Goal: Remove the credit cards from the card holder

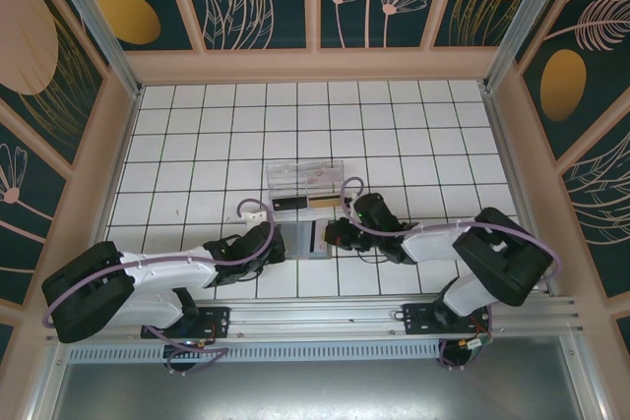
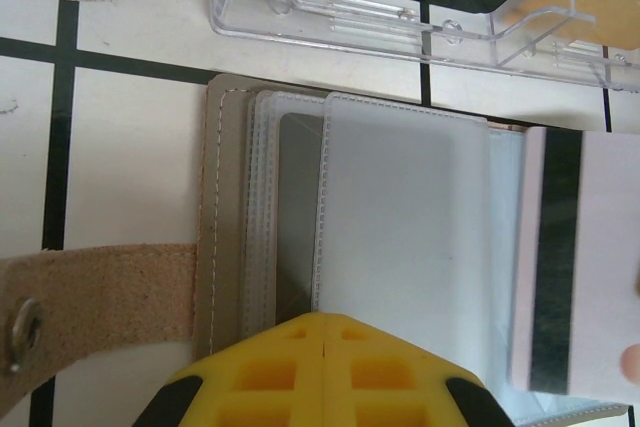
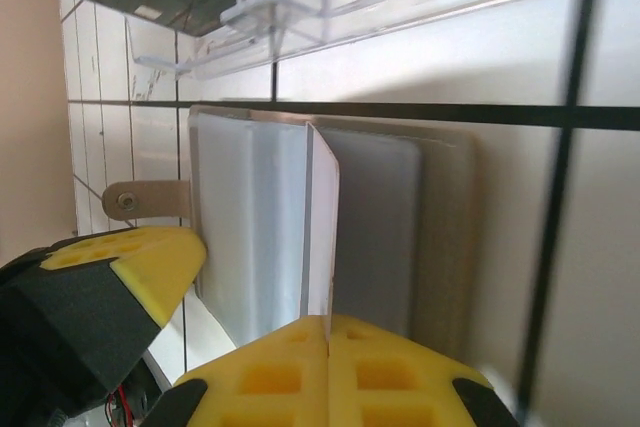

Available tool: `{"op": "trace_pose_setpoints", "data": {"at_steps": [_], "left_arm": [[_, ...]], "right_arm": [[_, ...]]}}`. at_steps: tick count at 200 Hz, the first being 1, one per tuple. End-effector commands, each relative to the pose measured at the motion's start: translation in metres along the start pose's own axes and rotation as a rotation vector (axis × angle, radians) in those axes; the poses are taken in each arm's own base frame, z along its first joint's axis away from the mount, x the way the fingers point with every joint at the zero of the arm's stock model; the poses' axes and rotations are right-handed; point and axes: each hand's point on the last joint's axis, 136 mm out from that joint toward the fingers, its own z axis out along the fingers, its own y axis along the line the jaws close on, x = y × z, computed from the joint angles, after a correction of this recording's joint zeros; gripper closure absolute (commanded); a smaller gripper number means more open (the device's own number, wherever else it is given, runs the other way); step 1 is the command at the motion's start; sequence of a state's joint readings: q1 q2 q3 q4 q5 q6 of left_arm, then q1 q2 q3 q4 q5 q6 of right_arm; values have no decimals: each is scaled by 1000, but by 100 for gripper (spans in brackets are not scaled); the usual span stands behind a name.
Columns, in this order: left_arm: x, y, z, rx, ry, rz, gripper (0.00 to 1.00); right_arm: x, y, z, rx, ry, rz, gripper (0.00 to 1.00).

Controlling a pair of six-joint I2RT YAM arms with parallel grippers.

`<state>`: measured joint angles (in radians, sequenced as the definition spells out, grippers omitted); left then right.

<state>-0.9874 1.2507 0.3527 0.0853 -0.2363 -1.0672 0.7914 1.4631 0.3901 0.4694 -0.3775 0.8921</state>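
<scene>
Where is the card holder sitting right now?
Top view: the card holder lies open on the tiled table at centre, just near-side of the clear tray, between the left end effector and right end effector.

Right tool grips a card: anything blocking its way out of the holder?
Nothing visible does. The credit card in the right tool is largely out of the card holder; the left tool presses a sleeve beside it.

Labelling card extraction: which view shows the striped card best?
Left wrist: the striped card lies face-on, dark stripe plain, over the card holder. Right wrist shows the card edge-on, running into the shut right pincer. Top external shows the card as a small pale patch between the arms.
</scene>
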Motion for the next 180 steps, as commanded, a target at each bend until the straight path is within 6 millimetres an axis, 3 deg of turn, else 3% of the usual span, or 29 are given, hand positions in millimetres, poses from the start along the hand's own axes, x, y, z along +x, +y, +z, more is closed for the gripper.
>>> {"op": "trace_pose_setpoints", "data": {"at_steps": [1,48,60,67,82,102,113,144,180], "left_arm": [[24,45,0,-150,80,35,100],[4,19,-10,-68,21,46,100],[-7,9,-17,-36,-18,52,92],[-14,4,-21,-20,-45,55,82],[-31,0,-32,-13,-122,50,45],[-52,4,-48,-24,-233,25,13],[-62,4,-58,-5,-291,1,2],[-83,0,-84,82,-422,-19,1],[-85,12,-97,136,-494,-45,1]], "right_arm": [[1,-20,-15,67,-18,-12,94],[-21,7,-53,99,-115,-154,97],[-30,18,-65,128,-148,-216,99],[-36,25,-71,145,-165,-247,100],[-47,41,-84,172,-194,-322,100],[-57,67,-92,205,-211,-450,100],[-63,79,-93,248,-220,-532,100],[-77,103,-87,417,-197,-801,100],[-98,103,-79,698,-128,-1173,100]]}}
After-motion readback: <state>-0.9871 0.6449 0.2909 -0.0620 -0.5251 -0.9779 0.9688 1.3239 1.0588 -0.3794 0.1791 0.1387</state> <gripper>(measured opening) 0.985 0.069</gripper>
